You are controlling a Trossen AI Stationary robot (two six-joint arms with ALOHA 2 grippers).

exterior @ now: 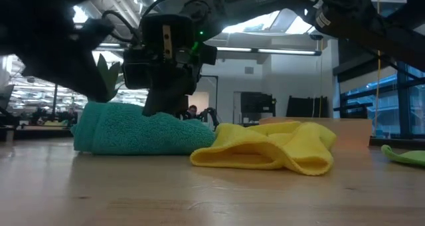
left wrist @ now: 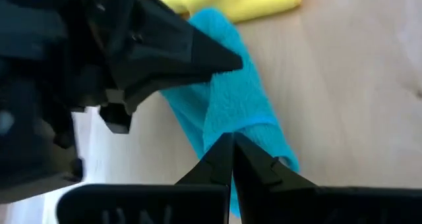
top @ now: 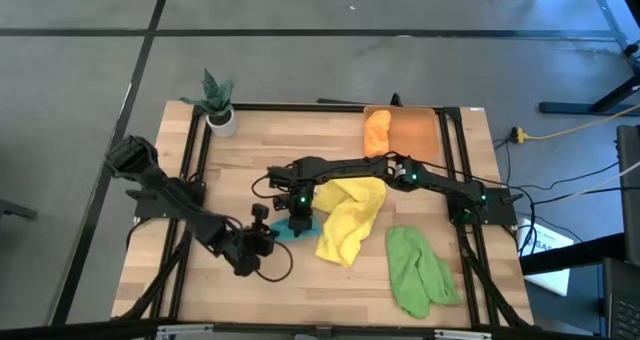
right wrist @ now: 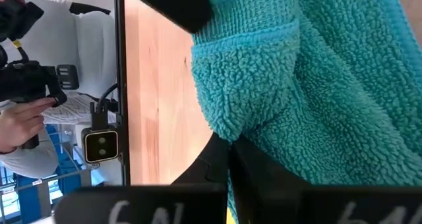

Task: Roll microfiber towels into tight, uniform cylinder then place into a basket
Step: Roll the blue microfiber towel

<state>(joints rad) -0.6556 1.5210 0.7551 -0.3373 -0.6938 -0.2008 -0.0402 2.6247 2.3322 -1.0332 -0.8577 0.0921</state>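
The teal towel [exterior: 133, 134] lies rolled up on the table, just left of the crumpled yellow towel [top: 350, 220]. My right gripper [right wrist: 228, 147] reaches in from the right and is shut, down on top of the roll [top: 292, 230]. My left gripper [left wrist: 231, 145] is shut too, with its tips at one end of the roll, coming slantwise from the near left. The light green towel [top: 415, 270] lies loose at the near right. The orange towel [top: 377, 130] lies in the orange basket [top: 418, 132] at the far edge. My right gripper presses its shut fingertips [exterior: 159, 110] on the top of the teal roll [right wrist: 264, 112], slanting down from the table's right. The roll lies flat on the table under them. My left gripper has its shut tips against the roll's end [left wrist: 254, 128]; whether they touch the cloth I cannot tell.
A white pot with a green plant [top: 220, 108] stands at the far left corner. A black frame [top: 190, 180] runs around the table top. Bare wood lies near the front edge, between the left arm and the green towel.
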